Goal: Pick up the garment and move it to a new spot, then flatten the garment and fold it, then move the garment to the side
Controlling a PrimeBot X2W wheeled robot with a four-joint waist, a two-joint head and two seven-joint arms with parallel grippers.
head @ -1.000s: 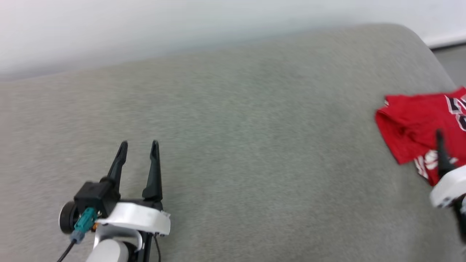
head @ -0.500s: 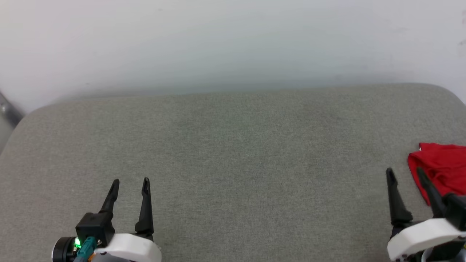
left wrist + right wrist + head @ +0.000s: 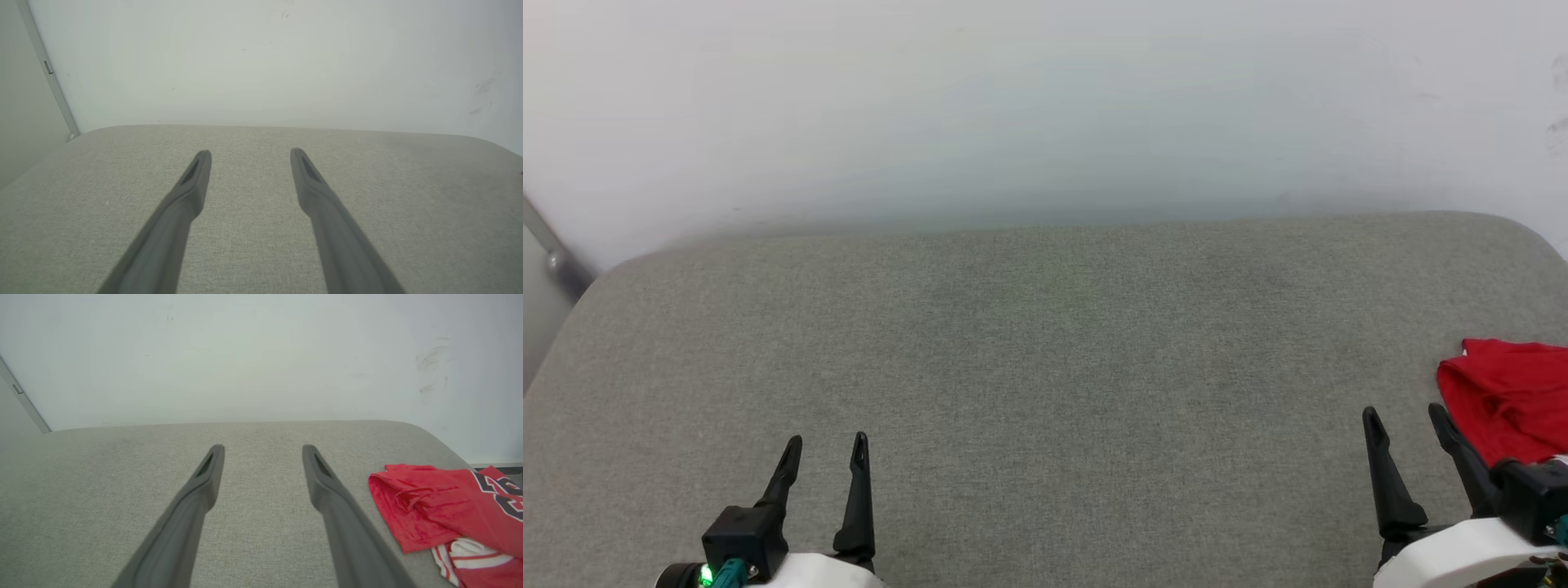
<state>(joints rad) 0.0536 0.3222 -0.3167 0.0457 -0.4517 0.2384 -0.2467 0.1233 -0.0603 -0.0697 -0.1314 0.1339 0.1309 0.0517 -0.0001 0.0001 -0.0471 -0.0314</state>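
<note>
The surface wears matt grey woven cloth with a fine, slightly rough weave. At the frame's right edge the garment is soft red cloth, creased, faintly shiny. The fingers of the left gripper and right gripper look like smooth matt dark plastic; the wrist shell at lower right is smooth white plastic. The wall is smooth and matt.

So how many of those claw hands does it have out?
2. The left gripper is at the head view's lower left, over bare grey padding. The right gripper is at the lower right, beside the red shirt. Both are open and empty.
</note>
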